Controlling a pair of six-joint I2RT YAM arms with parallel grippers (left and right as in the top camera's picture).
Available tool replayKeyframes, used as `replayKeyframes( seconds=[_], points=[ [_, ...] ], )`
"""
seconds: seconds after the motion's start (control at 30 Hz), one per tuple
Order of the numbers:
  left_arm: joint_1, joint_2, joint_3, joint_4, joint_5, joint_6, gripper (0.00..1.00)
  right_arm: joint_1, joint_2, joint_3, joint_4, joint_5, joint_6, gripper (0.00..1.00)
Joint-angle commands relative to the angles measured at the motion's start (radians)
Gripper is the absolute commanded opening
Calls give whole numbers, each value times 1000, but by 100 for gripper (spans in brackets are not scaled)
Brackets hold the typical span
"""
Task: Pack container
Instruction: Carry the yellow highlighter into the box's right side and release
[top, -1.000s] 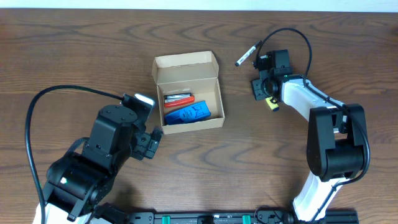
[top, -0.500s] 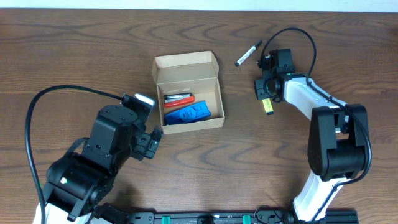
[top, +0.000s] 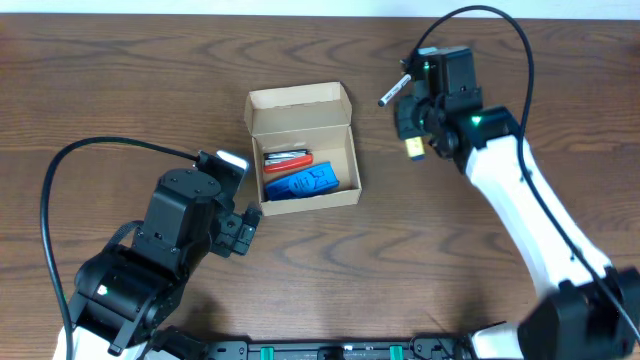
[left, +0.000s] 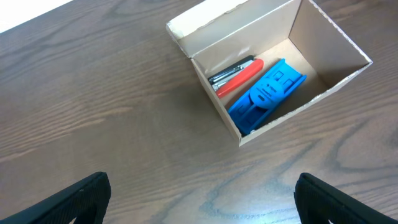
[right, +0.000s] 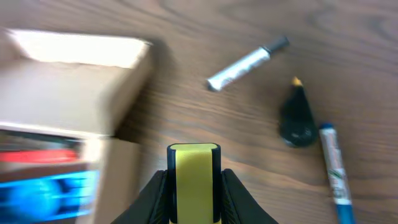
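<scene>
Tan cardboard container on a dark wood table, seen from overhead, with its hinged flap lid folded back along the far edge and the interior exposed. Inside the container a red item lies toward the flap side. A blue item lies beside it toward the near wall; the left wrist view shows a narrow gap between the two.

The right gripper is off the container's right side, about level with the flap, and separated from the box by a strip of bare table. Its fingers are clamped on a yellow object, which juts forward between them. In the right wrist view the container is blurred and fills the left edge of the frame, so the box lies to the left of the held object and clear of it.

Farther from the container than the gripper, three things lie on the table: a silver-grey marker, a black object with a yellow tip and a blue-capped pen, none touching another.

The left gripper is off the container's near left corner, close to it but not in contact. Its jaws stand wide apart with only table between them, and the container lies ahead of them in the left wrist view.
</scene>
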Motion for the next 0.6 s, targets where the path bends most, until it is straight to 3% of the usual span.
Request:
replayKeyframes(
  seconds=[0.0, 0.2, 0.57],
  points=[
    [1, 0, 12, -3, 8, 18, 95, 79, -22, 5, -11, 4, 175, 9],
    [1, 0, 12, -3, 8, 18, 95, 217, 10, 5, 16, 95, 365, 9],
    [1, 0, 12, -3, 8, 18, 95, 341, 145, 5, 50, 159, 422, 9]
  ],
)
